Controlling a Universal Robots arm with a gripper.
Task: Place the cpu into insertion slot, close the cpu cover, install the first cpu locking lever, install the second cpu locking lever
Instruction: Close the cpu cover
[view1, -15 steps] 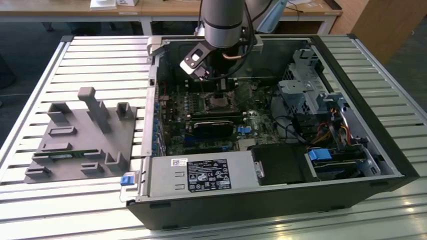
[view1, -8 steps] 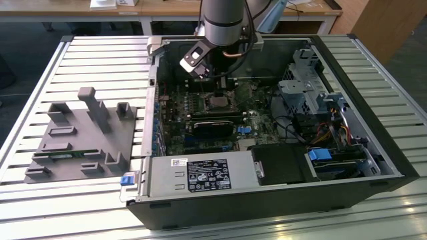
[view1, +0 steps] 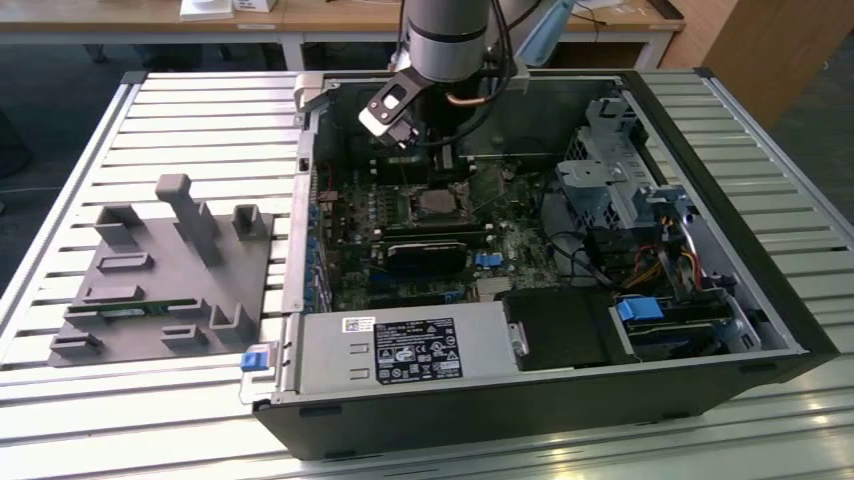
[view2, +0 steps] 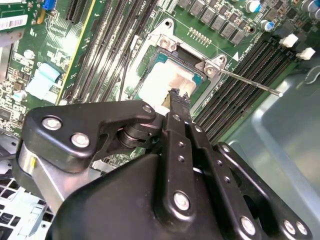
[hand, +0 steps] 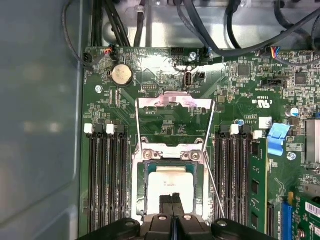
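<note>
Jaws pressed together over cpu seated in insertion slot; cpu cover raised open, memory slots flanking.

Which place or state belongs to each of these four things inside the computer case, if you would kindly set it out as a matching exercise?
Things:
1. pale silvery square cpu
2. thin silvery metal cpu cover frame
3. thin metal locking lever rod
4. black end effector

Places or states:
A. swung open, off the socket
B. fingers together, over the chip
C. lying in the dark-framed square insertion slot
D. unlatched, sticking out free beside the socket

Pairs: 1-C, 2-A, 3-D, 4-B
</note>
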